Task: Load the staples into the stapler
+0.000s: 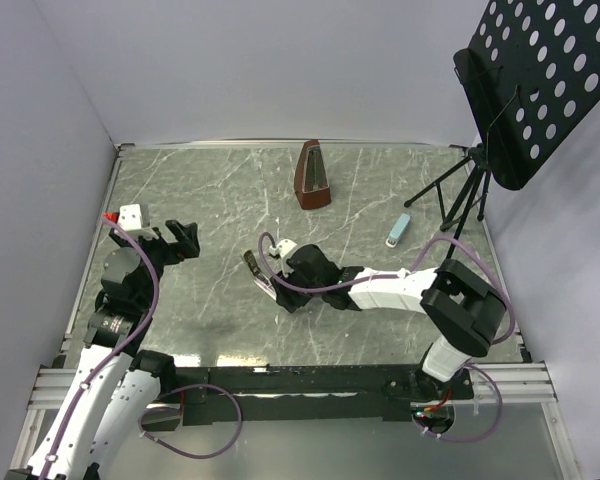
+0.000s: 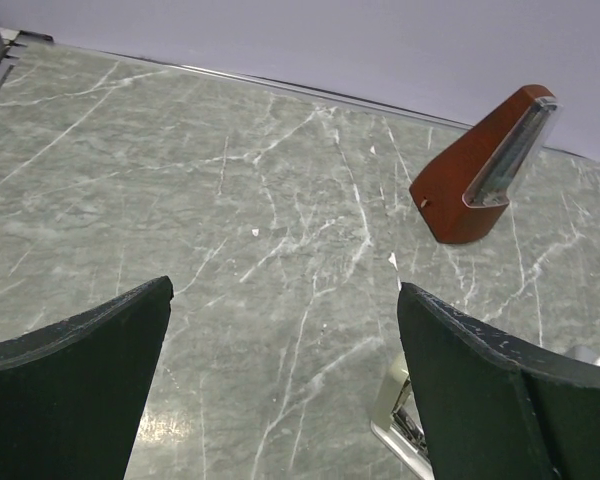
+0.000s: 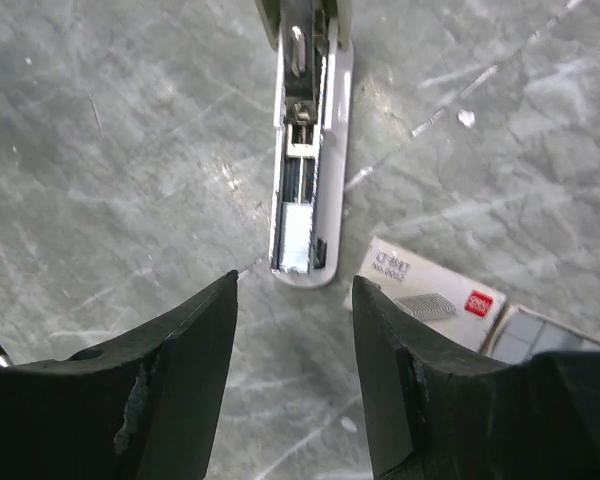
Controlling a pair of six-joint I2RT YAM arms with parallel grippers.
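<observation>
The stapler (image 3: 305, 150) lies swung open on the marble table, its silver magazine channel facing up. A short grey strip of staples (image 3: 297, 230) sits in the channel at its near end. The cream staples box (image 3: 430, 295), with a red logo, lies flat just right of that end. My right gripper (image 3: 295, 280) hovers open over the stapler's near tip with nothing between its fingers. In the top view the right gripper (image 1: 283, 290) is beside the stapler (image 1: 253, 264). My left gripper (image 1: 183, 240) stands wide open and empty to the left. A corner of the stapler (image 2: 395, 410) shows behind its right finger.
A brown metronome (image 1: 313, 175) stands at the back middle and also shows in the left wrist view (image 2: 480, 170). A small light-blue object (image 1: 398, 230) lies at the right. A black music stand (image 1: 525, 85) on a tripod fills the back right corner.
</observation>
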